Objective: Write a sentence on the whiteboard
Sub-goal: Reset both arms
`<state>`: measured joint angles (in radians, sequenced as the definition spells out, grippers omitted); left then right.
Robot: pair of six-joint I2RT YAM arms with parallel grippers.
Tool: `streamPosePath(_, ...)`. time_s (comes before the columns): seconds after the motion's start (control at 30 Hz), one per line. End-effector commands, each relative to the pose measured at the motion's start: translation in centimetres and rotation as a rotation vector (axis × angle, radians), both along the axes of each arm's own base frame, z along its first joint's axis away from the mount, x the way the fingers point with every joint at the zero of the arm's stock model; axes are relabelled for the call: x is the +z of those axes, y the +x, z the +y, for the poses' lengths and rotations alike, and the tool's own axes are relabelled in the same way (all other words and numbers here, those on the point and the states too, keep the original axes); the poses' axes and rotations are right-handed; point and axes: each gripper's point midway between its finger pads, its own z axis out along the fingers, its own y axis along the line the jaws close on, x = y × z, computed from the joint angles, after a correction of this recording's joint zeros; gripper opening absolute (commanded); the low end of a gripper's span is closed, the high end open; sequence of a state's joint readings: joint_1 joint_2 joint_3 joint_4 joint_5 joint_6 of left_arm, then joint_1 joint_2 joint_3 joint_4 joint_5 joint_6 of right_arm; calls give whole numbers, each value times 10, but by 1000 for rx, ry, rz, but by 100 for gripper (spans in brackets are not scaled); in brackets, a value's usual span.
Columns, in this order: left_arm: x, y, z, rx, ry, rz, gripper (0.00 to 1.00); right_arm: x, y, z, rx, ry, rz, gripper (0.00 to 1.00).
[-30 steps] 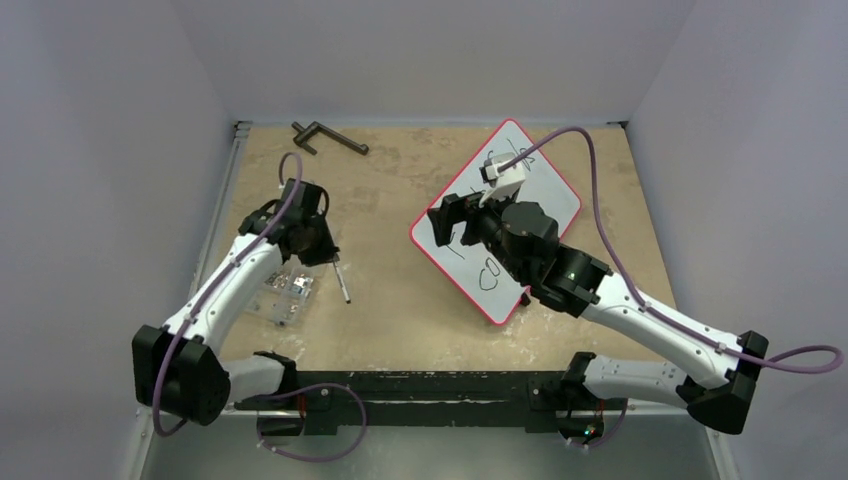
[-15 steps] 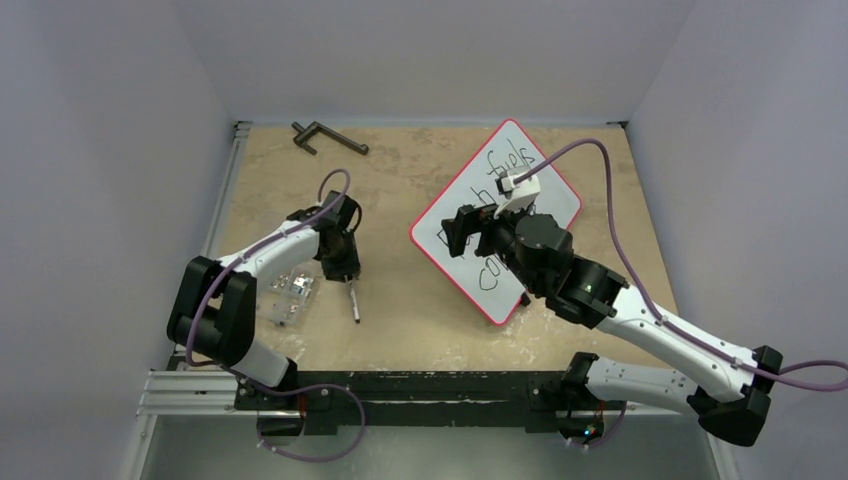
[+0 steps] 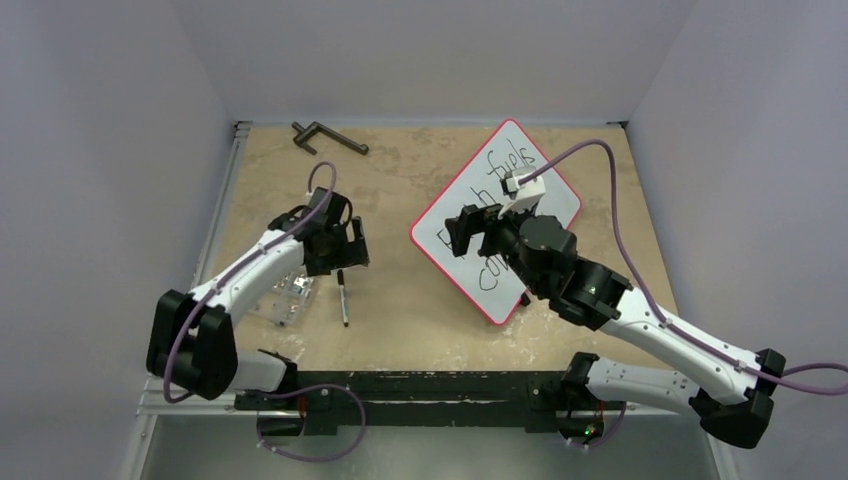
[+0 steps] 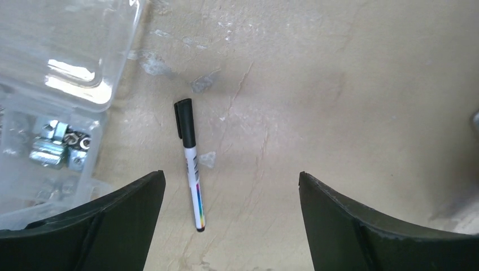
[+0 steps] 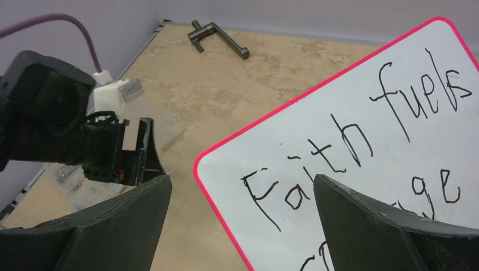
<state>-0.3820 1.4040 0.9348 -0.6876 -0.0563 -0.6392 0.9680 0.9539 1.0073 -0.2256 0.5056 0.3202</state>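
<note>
The whiteboard (image 3: pixel 437 246) (image 5: pixel 339 209), white with a red rim, lies at an angle on the right half of the table. The sentence (image 3: pixel 505 165) (image 5: pixel 361 130) is in black handwriting; "Faith fuels" reads clearly and a lower line is partly hidden by the right arm. My right gripper (image 3: pixel 465 230) (image 5: pixel 242 183) hovers open over the board's left corner, holding nothing. A white marker with a black cap (image 3: pixel 342 298) (image 4: pixel 191 164) lies loose on the table. My left gripper (image 3: pixel 345 245) (image 4: pixel 231 178) is open above it, with the marker near its left finger.
A clear plastic box of metal hardware (image 3: pixel 285 295) (image 4: pixel 56 113) sits just left of the marker. A dark metal crank-shaped tool (image 3: pixel 328 137) (image 5: pixel 219 39) lies at the back of the table. Grey walls close in on three sides.
My left gripper opened and let go of the marker, which now lies on the table, and the gripper is now lower, just above it. The right arm barely moved.
</note>
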Motion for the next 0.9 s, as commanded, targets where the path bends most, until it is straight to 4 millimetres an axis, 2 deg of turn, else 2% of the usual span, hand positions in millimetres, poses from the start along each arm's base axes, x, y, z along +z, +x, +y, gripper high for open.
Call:
streamPosePath(0.0,58,2,9,-29,12,-148,89,13,-2,-9,-29,46,-16,99)
streamPosePath(0.1,96,1,20,-31,31,-259,100,7,-3,-13,-43,47,-4,99)
streamPosePath(0.27,149,-3,37,-59,64,-443,100,5,-8,-20,-41,64,-19,99)
streamPosePath(0.47,190,-13,59,-75,122,-661,100,-9,-19,-30,-26,86,-10,99)
streamPosePath(0.57,200,-16,63,-101,141,-758,100,-21,-25,-38,-31,91,3,99)
streamPosePath(0.87,200,-26,68,-112,132,-927,100,-62,-40,-65,-87,91,91,99)
